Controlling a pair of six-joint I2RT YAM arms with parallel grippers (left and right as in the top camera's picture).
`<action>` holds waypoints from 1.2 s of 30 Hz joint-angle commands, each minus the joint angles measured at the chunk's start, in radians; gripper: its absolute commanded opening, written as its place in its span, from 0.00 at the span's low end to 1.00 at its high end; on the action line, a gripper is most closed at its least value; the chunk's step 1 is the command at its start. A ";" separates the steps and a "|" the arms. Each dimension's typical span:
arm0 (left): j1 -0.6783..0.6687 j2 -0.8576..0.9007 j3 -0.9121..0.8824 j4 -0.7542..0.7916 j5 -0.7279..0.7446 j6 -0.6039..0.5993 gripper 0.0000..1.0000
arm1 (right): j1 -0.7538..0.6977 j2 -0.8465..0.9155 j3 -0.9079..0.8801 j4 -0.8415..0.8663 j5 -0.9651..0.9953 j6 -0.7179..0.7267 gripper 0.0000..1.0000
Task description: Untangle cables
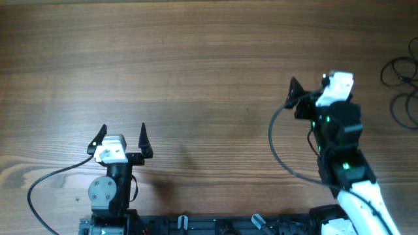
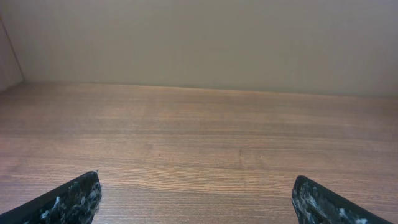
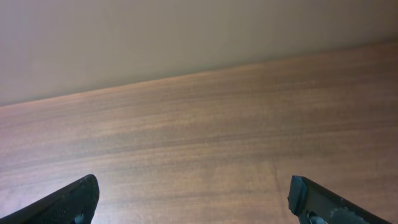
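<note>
Cables (image 1: 398, 75) seen overhead only, wrist views show tabletop (image 2: 199, 137)

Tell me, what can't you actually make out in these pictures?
The cables: overhead view, cut off by the right edge, and too thin to count, to spot plugs on, or to tell how they cross.
Both wrist views: no cables in sight, only bare table, so there is no closer look.
The right arm: overhead view, its base runs off the bottom edge.
</note>
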 commanded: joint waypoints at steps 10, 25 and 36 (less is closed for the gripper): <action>0.006 -0.008 -0.008 0.004 0.002 0.023 1.00 | -0.005 -0.317 -0.282 0.069 -0.084 -0.065 1.00; 0.006 -0.008 -0.008 0.004 0.002 0.023 1.00 | -0.047 -0.538 -0.448 0.057 -0.128 -0.119 1.00; 0.006 -0.008 -0.008 0.004 0.002 0.023 1.00 | -0.051 -0.710 -0.499 -0.008 -0.128 -0.118 1.00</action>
